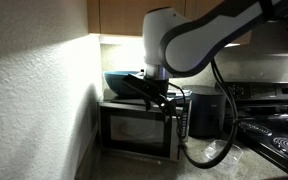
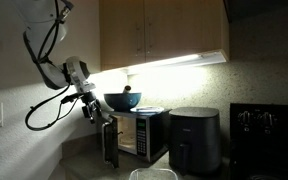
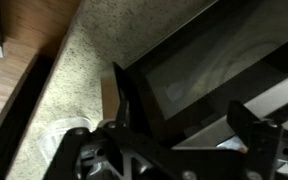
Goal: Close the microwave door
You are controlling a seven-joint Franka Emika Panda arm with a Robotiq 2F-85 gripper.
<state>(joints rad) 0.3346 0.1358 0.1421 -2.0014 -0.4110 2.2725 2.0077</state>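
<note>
The silver-grey microwave [image 2: 149, 135] stands on the counter under the cabinets; it also shows in an exterior view [image 1: 174, 128]. Its door [image 2: 110, 148] stands open, swung out to the left of the oven's front. The door's dim window faces the camera in an exterior view [image 1: 134, 128]. My gripper [image 2: 96, 112] is at the door's top edge, also seen from the other side [image 1: 159, 95]. In the wrist view the gripper [image 3: 184, 105] is open, its two dark fingers apart, with the door's glass panel [image 3: 209, 55] just past them.
A blue bowl [image 2: 122, 100] [image 1: 119, 80] sits on top of the microwave. A black air fryer [image 2: 194, 138] [image 1: 209, 112] stands beside it, and a black stove [image 1: 274, 128] beyond. A white wall [image 1: 34, 100] closes one side. Wooden cabinets [image 2: 164, 30] hang above.
</note>
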